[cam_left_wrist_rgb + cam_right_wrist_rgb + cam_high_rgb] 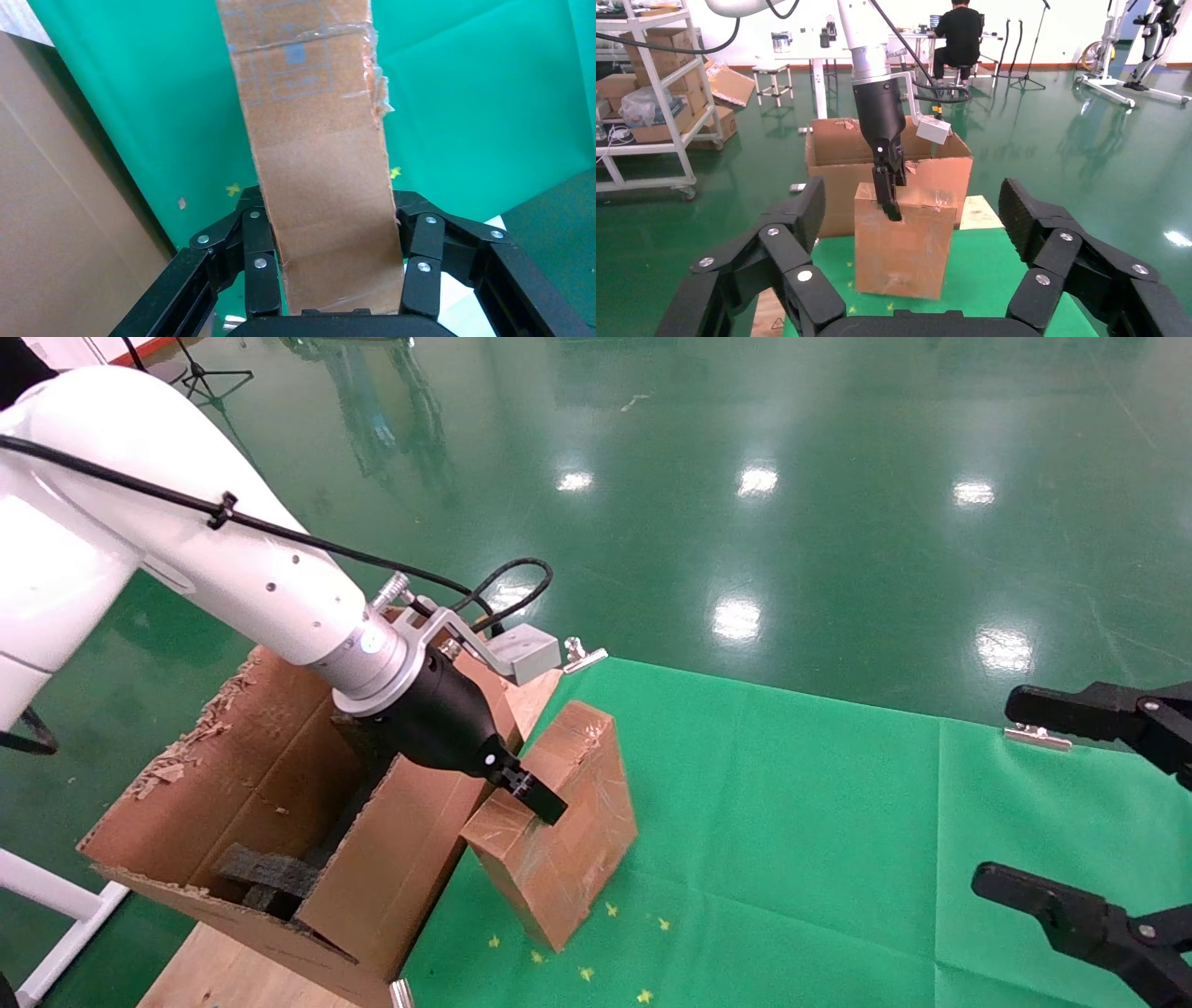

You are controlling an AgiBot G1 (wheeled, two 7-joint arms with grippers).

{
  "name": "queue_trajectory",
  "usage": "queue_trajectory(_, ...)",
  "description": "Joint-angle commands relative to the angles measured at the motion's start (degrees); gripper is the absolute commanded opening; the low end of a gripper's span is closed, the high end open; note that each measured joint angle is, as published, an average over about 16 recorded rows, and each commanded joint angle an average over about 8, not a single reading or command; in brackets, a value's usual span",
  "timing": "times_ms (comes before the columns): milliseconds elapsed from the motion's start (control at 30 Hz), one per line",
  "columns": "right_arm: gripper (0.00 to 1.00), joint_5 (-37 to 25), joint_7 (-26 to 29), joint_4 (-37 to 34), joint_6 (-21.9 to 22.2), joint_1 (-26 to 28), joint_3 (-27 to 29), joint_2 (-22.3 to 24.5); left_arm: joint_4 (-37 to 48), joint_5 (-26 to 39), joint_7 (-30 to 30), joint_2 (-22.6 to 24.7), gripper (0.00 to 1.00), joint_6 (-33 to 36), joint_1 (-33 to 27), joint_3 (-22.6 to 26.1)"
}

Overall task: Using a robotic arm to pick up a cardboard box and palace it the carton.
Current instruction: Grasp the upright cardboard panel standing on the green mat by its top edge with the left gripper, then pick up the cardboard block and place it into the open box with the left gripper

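Note:
The white robotic arm's left gripper [535, 798] is closing on the top edge of the small taped cardboard box [573, 840]. The box stands tilted on the green cloth, right beside the carton [279, 784]; I cannot tell whether its base is lifted. In the left wrist view the black fingers [258, 260] are on both sides of the box [316, 140]. The carton's torn flaps stand open, with black foam [270, 873] inside. The right wrist view shows the box [905, 246] in front of the carton [835, 151]. My all-black right gripper [1024, 798] is open and idle at the right.
The green cloth [838, 822] covers the table, with small yellow marks [587, 973] near the box. A metal clip [1038, 736] holds its far edge. The carton rests on a wooden board [223, 975]. Shelves [659, 105] and a seated person [961, 35] are far behind.

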Motion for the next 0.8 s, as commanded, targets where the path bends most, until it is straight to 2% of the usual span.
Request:
queue_trajectory(33,1.00,0.00,0.00,0.00,0.00,0.00,0.00,0.00,0.03,0.00,-0.06,0.03,0.00,-0.01,0.06,0.00)
queue_trajectory(233,1.00,0.00,0.00,0.00,0.00,0.00,0.00,0.00,-0.97,-0.22,1.06,-0.94,0.00,-0.24,-0.99,-0.43)
queue_trajectory(400,1.00,0.00,0.00,0.00,0.00,0.00,0.00,0.00,-2.64,-1.70,3.86,-4.00,0.00,-1.94,-3.69,-2.87)
queue_trajectory(633,1.00,0.00,0.00,0.00,0.00,0.00,0.00,0.00,-1.37,-4.92,10.49,-9.28,0.00,-4.68,-10.11,-8.49)
queue_trajectory(800,1.00,0.00,0.00,0.00,0.00,0.00,0.00,0.00,1.94,-3.70,14.84,-12.36,0.00,-4.65,-15.86,-10.72)
